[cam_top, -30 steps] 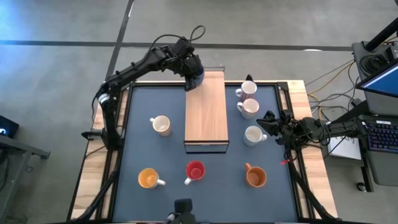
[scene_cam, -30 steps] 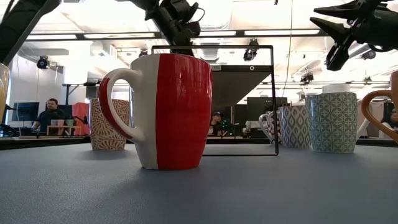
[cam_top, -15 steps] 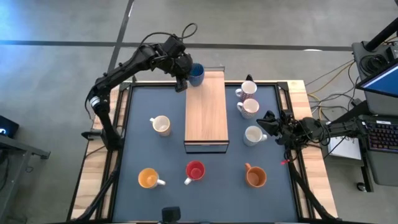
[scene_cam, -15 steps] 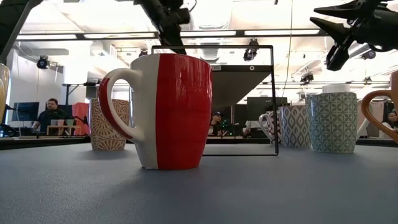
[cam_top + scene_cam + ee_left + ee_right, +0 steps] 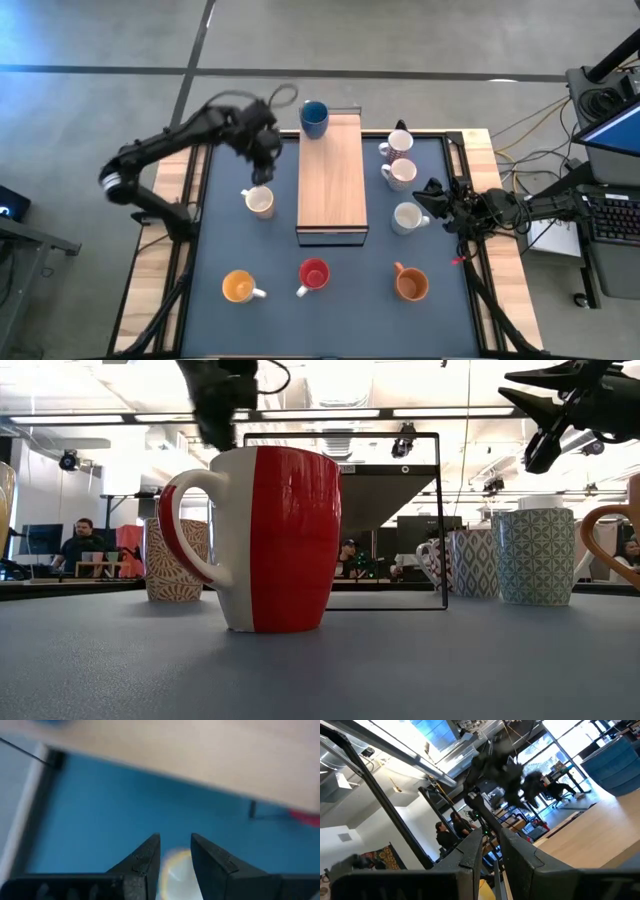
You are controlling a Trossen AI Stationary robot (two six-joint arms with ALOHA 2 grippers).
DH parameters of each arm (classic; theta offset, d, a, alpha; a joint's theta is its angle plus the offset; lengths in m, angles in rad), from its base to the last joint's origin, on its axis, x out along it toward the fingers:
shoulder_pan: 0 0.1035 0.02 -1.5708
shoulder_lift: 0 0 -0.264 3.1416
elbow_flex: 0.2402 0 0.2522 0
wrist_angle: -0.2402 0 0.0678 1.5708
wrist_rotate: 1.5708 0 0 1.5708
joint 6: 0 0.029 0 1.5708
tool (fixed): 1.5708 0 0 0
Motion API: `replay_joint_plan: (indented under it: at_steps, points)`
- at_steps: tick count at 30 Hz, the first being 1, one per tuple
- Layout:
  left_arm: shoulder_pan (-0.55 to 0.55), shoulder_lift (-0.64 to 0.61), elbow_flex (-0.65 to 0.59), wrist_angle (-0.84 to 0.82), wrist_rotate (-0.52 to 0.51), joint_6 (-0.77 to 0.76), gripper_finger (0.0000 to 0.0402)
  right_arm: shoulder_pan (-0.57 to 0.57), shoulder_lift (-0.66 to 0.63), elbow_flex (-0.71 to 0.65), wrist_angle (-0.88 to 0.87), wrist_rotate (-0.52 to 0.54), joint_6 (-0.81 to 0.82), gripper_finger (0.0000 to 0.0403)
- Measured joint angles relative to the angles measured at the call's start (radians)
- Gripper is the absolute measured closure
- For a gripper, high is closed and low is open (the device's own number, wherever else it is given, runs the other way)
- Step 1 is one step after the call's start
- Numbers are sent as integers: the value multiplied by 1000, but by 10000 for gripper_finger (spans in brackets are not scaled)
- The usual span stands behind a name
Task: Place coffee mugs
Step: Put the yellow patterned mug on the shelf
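A blue mug (image 5: 314, 118) stands upright on the far end of the light-wood board (image 5: 333, 180). My left gripper (image 5: 263, 160) is open and hovers over the mat left of the board, just beyond a cream mug (image 5: 260, 201). That cream mug shows blurred below the fingertips (image 5: 175, 865). On the mat near the front edge stand a yellow-orange mug (image 5: 238, 288), a red mug (image 5: 313, 275) and a brown-orange mug (image 5: 411, 284). Three white or patterned mugs (image 5: 400, 172) stand right of the board. My right gripper (image 5: 425, 192) waits open at the right edge.
The board lies lengthwise in the middle of the blue mat (image 5: 230, 240), with its near end on a dark frame (image 5: 332, 236). In the low view the red mug (image 5: 270, 540) fills the foreground. People sit in the room behind the table.
My left gripper has drawn away from the blue mug, which stays upright on the board's far end. It has swung quickly toward the table's left edge, then toward the near edge. It now hangs by the cream mug.
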Motion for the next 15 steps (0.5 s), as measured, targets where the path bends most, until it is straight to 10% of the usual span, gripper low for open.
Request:
replay_joint_plan:
  at_steps: [15]
  points:
    - [-317, -255, -485, 229, -139, -307, 308, 0, 0, 0, 0, 0, 0, 342]
